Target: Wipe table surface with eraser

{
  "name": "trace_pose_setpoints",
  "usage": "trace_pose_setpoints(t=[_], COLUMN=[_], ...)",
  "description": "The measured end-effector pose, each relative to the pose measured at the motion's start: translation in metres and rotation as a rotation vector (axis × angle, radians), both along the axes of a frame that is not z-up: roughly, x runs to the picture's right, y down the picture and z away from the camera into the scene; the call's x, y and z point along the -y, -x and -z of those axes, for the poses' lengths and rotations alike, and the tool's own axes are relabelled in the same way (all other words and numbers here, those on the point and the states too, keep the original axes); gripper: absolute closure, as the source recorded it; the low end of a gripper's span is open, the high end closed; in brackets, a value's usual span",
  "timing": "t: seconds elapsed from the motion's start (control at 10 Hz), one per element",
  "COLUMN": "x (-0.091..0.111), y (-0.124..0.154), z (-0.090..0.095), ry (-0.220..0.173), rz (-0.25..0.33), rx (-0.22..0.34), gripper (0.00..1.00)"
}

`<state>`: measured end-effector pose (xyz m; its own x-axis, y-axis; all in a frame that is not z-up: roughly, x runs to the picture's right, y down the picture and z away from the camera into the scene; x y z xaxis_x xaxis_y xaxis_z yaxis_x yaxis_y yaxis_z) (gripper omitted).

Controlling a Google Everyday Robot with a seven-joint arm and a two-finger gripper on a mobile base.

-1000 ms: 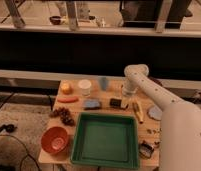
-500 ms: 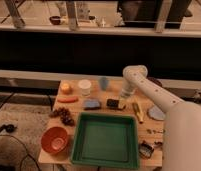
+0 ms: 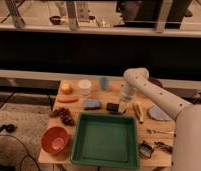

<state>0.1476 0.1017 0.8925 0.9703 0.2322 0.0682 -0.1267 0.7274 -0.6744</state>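
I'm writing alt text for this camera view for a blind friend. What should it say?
A white robot arm reaches over a cluttered table surface, its gripper right beside a dark eraser. Nearby sit a blue pad, green tray and orange bowl.

The gripper (image 3: pixel 122 107) sits just beside the eraser (image 3: pixel 113 107), too blurred to tell whether they touch. The robot's body (image 3: pixel 190 142) is cut off by the right and bottom edges and hides the table surface's (image 3: pixel 144 124) right corner.

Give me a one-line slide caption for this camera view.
Robot arm's tool lowered at the eraser on the cluttered table surface, beside a blue pad and behind a green tray.
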Motion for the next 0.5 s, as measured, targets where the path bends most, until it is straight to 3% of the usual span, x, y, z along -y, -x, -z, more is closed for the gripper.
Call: trace_pose_setpoints(t=[0.5], x=[0.006], y=[-0.020], z=[-0.024], ry=[0.012], rz=[-0.006], rx=[-0.057], gripper=[1.00])
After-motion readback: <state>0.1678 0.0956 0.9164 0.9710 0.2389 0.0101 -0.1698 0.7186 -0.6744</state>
